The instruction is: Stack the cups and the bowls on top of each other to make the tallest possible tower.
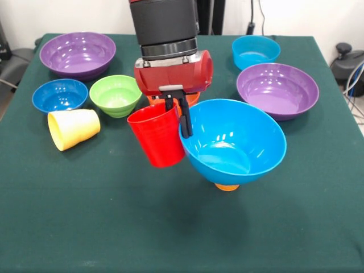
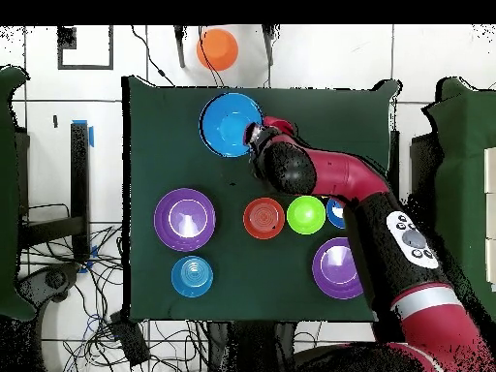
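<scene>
The plain red tapered plastic cup (image 1: pixel 156 139) is being held in the air by the black gripper (image 1: pixel 177 114), whose two thin fingers are pinched together on the cup's rim, one inside and one outside. The cup is being carried tilted, with its mouth up by the gripper, most likely so it can be set on something to make the pile taller. Right beside it, the large shiny blue plastic bowl (image 1: pixel 233 142) is being held up off the green table (image 1: pixel 85 216) by the gripper too, with a small orange thing (image 1: pixel 227 186) peeking out under it, which may be the orange cup turned over; this looks like the start of the tower. The bowl is hanging tipped toward the camera from the gripper's fingers. The other pieces are being left spread out around the cloth: two wide purple bowls (image 1: pixel 78 53) (image 1: pixel 277 88), a small dark blue bowl (image 1: pixel 60 94), a green bowl (image 1: pixel 115 94), a cyan bowl (image 1: pixel 255 51), and a yellow cup (image 1: pixel 74 128) lying on its side. An orange bowl (image 2: pixel 263 217) is being partly hidden behind the gripper in the front view. Only a little of the tower seems to be built yet.
</scene>
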Robot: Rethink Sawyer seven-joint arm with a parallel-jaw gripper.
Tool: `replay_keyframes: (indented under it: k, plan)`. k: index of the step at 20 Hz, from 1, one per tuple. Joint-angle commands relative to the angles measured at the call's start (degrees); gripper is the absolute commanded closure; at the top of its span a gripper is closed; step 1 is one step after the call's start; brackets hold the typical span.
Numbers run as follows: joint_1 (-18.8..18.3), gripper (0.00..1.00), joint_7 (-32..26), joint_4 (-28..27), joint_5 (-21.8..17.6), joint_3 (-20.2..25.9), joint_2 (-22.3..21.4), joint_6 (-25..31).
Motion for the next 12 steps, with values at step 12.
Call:
replay_keyframes:
  k: [12]
  plan:
    - [1.08,1.0,-2.63,2.45,-4.29,-1.44,-1.65,6.11]
